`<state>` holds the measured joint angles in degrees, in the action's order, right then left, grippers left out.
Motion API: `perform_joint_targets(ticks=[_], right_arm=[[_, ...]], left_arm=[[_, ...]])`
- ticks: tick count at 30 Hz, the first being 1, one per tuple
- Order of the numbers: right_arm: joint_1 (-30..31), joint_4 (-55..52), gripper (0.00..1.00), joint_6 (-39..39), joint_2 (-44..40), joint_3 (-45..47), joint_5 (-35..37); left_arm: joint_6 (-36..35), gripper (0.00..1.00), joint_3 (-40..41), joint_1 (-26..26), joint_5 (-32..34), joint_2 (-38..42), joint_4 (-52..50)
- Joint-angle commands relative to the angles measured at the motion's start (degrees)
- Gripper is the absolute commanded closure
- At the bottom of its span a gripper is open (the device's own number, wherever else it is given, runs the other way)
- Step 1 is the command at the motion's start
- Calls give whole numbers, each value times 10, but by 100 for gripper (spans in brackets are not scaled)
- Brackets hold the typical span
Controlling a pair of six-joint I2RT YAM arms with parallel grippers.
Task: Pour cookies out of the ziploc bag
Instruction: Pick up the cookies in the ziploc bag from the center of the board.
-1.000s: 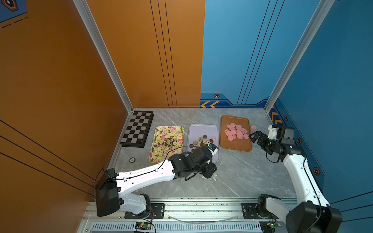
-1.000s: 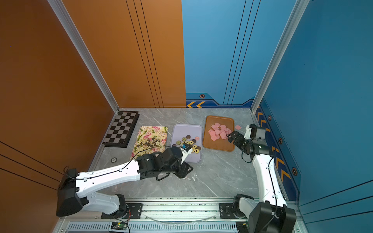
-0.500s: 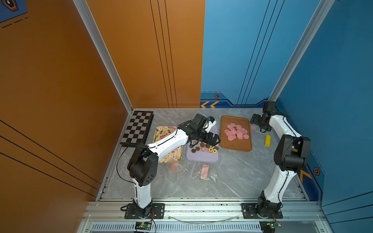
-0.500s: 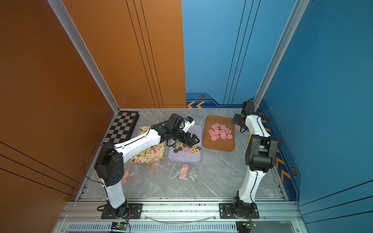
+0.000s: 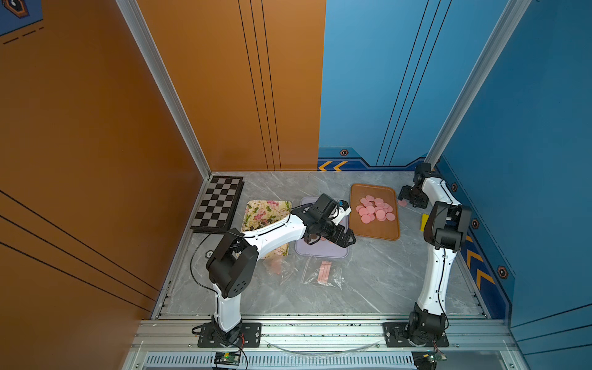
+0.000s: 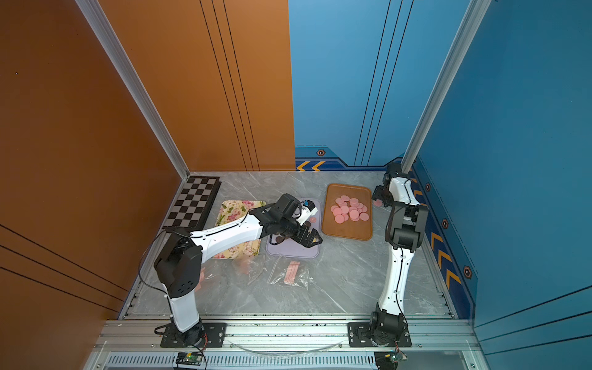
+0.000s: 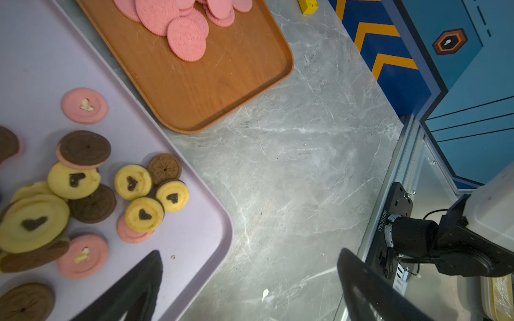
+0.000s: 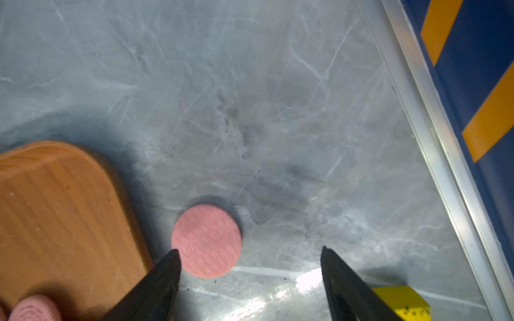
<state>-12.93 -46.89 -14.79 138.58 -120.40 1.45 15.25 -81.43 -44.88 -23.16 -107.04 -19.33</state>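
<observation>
Centrally in both top views, the left pincer (image 5: 344, 238) hovers spread wide over the lilac plastic tray (image 7: 41, 55), where small brown, yellow and pink round cookies (image 7: 83, 194) lie heaped. To its right, large pink disc cookies (image 5: 374, 209) sit on the brown wooden tray (image 5: 374, 232). At far right the right pincer (image 8: 249, 250) — spread too — hangs beside one stray pink disc (image 8: 206, 240) on the grey marbled tabletop (image 8: 278, 111). Below the lilac tray lies a clear ziploc bag (image 5: 322, 272).
</observation>
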Motion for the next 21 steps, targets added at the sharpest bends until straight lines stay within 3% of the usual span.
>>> perform_joint_targets(ticks=[1,9,13,21], right_arm=[[-1,-28,19,10,9,-27,-21],[1,-49,17,17,40,-63,-31],[14,-92,16,41,69,-105,10],[25,-97,24,54,76,-109,33]], left_arm=[[21,2,11,-5,17,18,24],[37,2,25,-20,28,18,29],[47,2,33,-25,29,17,40],[52,2,43,-25,32,18,46]])
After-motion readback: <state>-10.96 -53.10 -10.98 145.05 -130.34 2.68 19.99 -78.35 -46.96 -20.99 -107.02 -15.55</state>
